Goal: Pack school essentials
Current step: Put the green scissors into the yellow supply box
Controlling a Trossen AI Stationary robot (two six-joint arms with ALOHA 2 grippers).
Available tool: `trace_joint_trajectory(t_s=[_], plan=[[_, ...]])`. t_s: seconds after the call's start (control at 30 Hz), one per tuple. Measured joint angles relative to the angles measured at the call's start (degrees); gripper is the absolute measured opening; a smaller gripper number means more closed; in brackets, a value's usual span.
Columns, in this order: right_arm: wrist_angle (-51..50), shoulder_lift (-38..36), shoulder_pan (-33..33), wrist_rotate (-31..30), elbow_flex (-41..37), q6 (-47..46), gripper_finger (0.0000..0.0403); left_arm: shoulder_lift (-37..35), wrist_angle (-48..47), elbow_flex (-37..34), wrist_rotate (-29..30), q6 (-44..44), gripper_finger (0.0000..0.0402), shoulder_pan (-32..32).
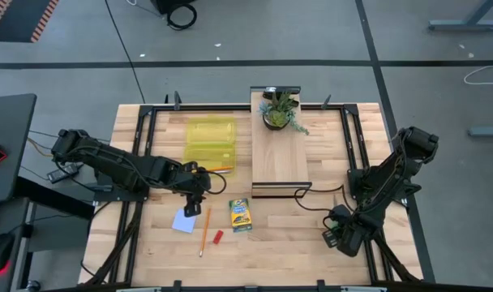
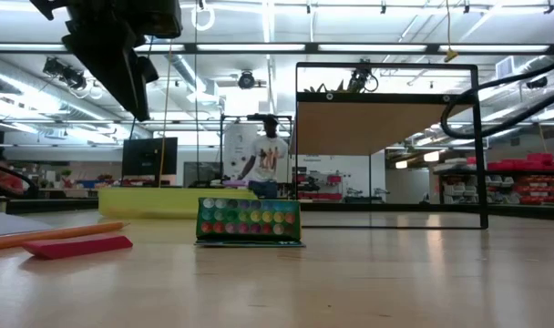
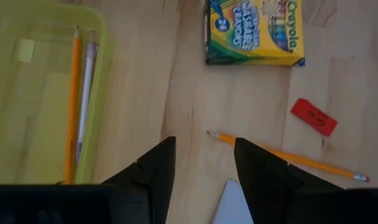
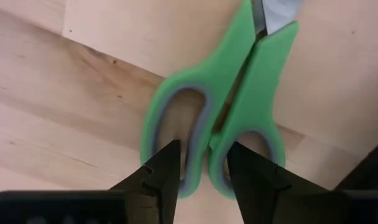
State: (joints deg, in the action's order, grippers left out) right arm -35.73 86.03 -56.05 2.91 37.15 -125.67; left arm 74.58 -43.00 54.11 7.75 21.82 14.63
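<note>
Right pincer [image 4: 198, 177] is sitting low over the green-handled scissors [image 4: 223, 106], well off to the right of the crayon box [image 1: 241, 215], near the tabletop [image 1: 295, 251] edge. Its fingers are partly apart and straddling the inner rims of the two handle loops. Looks like they're closing in, but I can't tell if they're actually gripping yet. I'd say squeeze on the plastic bridge between the loops, not the loop itself. Lift straight up slowly so the blades aren't swinging open.

Left pincer [image 3: 204, 171] is hovering half open and empty, just left of the crayon box, over the tip of an orange pencil [image 3: 288, 155].

Stuff-wise: the scissor handles are smooth moulded plastic with a grey-lilac lining, probably slippery. The crayon box is glossy printed card, flat and rectangular. The pencil is thin and likely to roll. The red eraser [image 3: 313, 116] looks like a small flat slab. The pale blue notepad [image 1: 183, 221] is lying left of the pencil. The yellow translucent case [image 3: 27, 99], up-left of the crayon box, is already holding another pencil [image 3: 73, 106] in its tray.
</note>
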Motion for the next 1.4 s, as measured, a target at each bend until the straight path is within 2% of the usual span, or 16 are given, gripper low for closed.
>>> trace_joint_trajectory(t_s=[0.2, 0.43, 0.7, 0.93, 1.4], plan=[[-0.48, 0.23, -0.07, -1.35, -0.07, 1.18, 0.0133, -0.01, -1.92, 0.02, -0.02, 0.0, 0.0172, 0.0], [-1.09, 0.12, -0.09, -1.65, -0.09, 0.99, 0.0088, -0.02, -2.39, 0.02, -0.02, 0.02, 0.0172, 0.0], [-1.71, -2.38, -0.03, -2.59, -0.38, 0.48, 0.0098, -0.01, -2.33, 0.02, -0.02, -0.33, 0.0172, 0.0], [-4.77, -7.02, 0.04, -5.96, 0.64, -0.49, 0.0097, -0.45, -2.25, 0.02, -0.02, -1.53, 0.0172, 0.02], [-24.27, -15.23, 0.87, -20.82, 11.85, 1.55, 0.0098, -4.93, 1.7, 0.39, 0.13, -4.02, 0.0172, -0.31]])
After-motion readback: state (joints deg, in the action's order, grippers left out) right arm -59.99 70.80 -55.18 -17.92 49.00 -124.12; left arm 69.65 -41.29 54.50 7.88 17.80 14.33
